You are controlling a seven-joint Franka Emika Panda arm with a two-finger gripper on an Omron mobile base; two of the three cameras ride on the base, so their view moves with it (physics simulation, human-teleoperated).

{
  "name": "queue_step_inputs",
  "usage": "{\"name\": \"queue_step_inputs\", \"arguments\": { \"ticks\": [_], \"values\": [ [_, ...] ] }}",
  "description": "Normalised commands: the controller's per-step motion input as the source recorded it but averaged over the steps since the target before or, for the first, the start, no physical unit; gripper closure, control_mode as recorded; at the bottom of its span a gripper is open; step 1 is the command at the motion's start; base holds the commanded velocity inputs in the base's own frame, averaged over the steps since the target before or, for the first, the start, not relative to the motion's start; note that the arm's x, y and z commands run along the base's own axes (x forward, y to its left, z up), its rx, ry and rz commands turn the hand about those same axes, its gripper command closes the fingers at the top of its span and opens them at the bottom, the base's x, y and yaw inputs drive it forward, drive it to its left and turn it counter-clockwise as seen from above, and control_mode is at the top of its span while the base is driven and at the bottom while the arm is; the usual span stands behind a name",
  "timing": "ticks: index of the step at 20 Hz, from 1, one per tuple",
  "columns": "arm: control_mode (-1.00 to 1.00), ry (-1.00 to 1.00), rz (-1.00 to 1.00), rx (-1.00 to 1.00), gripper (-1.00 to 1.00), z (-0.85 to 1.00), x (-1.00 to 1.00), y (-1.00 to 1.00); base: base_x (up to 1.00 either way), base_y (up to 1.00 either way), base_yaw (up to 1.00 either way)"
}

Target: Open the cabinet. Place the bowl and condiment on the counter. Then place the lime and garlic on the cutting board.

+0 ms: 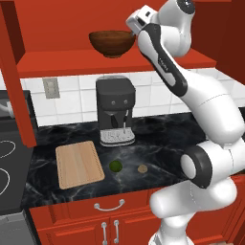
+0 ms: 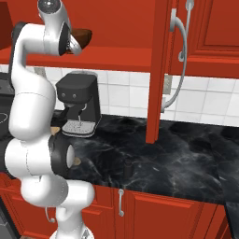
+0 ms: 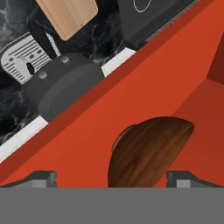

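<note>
The open end effector (image 3: 111, 177) sits right by the bowl (image 1: 111, 43) on the cabinet shelf (image 1: 115, 62), holding nothing.

White square-tiled wall (image 1: 158, 95) with grey outlet plate (image 1: 50, 87); black stove top (image 1: 9, 162) at left; lower red cabinets (image 2: 177, 212) with short silver handles.

You're looking at a bright red cabinet (image 1: 115, 62) holding a dark brown wood-grain bowl (image 1: 111, 42), over a black counter (image 1: 162, 143) with thin white veins. The cutting board (image 1: 79, 164) is showing light tan, the lime (image 1: 115, 166) dark green, the garlic (image 1: 142, 168) beige.
</note>
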Motion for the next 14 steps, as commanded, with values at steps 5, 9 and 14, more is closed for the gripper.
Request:
{"name": "queue_step_inputs", "arguments": {
  "ticks": [5, 9, 14],
  "values": [
    [-1.0, 0.02, 0.0, -0.01, -1.0, 0.0, 0.21, 0.11, 0.0, 0.0, 0.0],
    [-1.0, 0.02, 0.0, -0.01, -1.0, 0.0, 0.22, 0.1, 0.0, 0.0, 0.0],
    [-1.0, 0.0, 0.0, -0.01, -1.0, 0.0, 0.26, 0.08, 0.0, 0.0, 0.0]
  ]
}}
